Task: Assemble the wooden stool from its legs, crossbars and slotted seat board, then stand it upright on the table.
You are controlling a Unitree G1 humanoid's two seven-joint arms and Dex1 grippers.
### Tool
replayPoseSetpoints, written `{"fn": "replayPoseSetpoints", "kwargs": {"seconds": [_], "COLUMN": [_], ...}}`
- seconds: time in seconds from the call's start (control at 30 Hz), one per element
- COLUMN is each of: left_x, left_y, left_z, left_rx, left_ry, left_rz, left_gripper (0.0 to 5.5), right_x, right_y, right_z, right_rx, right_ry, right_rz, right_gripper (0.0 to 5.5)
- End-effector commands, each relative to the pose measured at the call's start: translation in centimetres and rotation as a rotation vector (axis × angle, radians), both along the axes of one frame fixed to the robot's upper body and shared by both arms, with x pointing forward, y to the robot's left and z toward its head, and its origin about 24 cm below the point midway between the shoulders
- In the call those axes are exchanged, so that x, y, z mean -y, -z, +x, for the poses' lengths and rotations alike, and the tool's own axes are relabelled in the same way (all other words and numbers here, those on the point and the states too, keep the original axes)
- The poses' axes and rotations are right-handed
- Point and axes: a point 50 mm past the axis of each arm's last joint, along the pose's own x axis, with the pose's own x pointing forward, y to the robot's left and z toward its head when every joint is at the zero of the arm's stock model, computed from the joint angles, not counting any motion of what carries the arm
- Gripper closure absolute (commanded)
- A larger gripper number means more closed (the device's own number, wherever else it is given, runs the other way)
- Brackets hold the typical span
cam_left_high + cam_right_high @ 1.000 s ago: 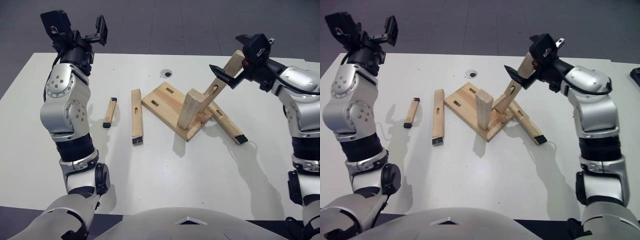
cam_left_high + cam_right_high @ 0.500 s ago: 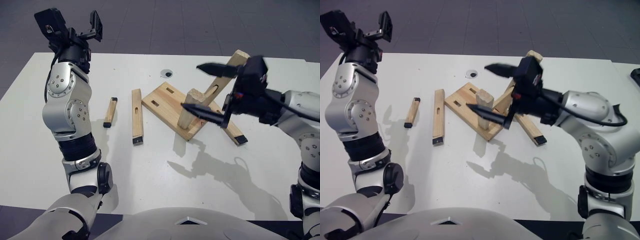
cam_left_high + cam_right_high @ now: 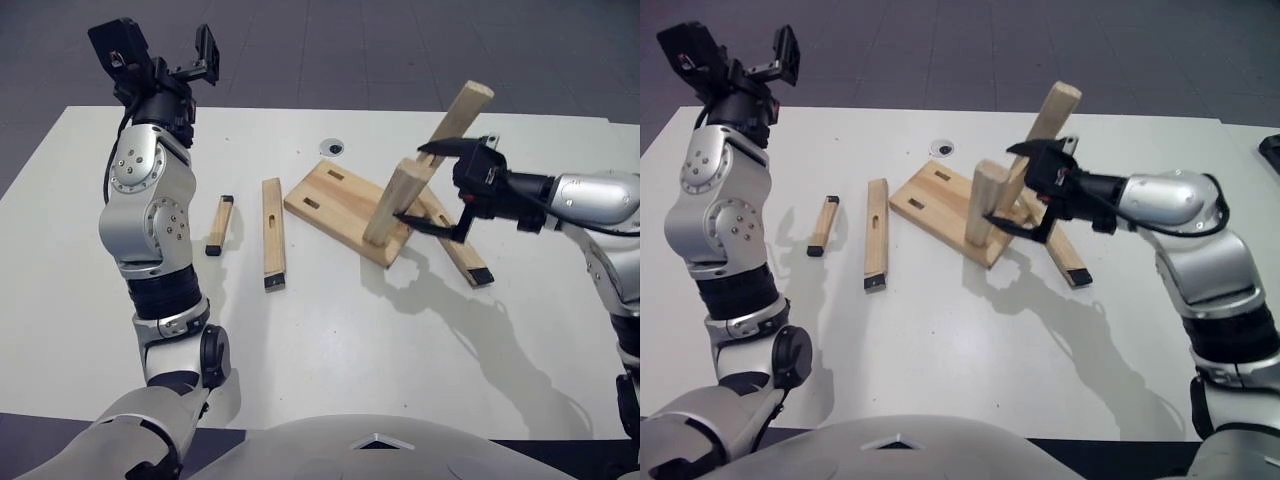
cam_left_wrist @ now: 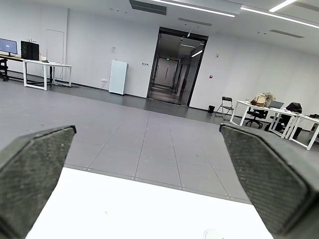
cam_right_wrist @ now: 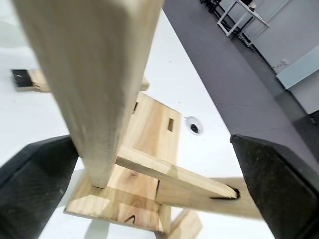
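Across the white table (image 3: 350, 340) my eye views are giving me the whole layout. The slotted seat board (image 3: 335, 200) is lying near the middle. At its right end the upright leg (image 3: 393, 203) is standing in the board, and a leaning leg (image 3: 458, 118) is slanting up behind it. A third leg (image 3: 458, 252), black-capped, is lying on the table just right of the board. A loose slotted leg (image 3: 272, 232) is lying left of the board, apart from it.

My right gripper (image 3: 410, 183) is sitting at the board's right end with its jaws spread wide, one finger on each side of the upright leg, clamping nothing. My right wrist view is giving me the close look: a thin crossbar (image 5: 174, 174) is running from the upright leg into a slot in another leg, though I cannot tell which.

My left gripper (image 3: 165, 58) is hanging high over the table's far left, jaws wide apart and empty. Its wrist view is looking between both fingers (image 4: 35, 169), over the table's far edge to a grey floor (image 4: 149, 149).

A short piece (image 3: 220, 224) with a black end is lying left of the loose slotted leg. A small round grommet (image 3: 333, 147) is sitting in the tabletop beyond the board.
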Motion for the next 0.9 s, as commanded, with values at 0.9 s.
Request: {"fn": "replayPoseSetpoints", "kwargs": {"seconds": [0.9], "left_x": [1.2], "left_y": [-0.7], "left_z": [0.6], "left_rx": [0.025], "left_ry": [0.024], "left_rz": [0.001], "left_gripper": [0.13], "right_x": [-4.4], "right_y": [2.9], "right_z": [2.5], "right_rx": [-0.134], "right_ry": [0.149], "right_rz": [0.405], "right_gripper": [0.10]}}
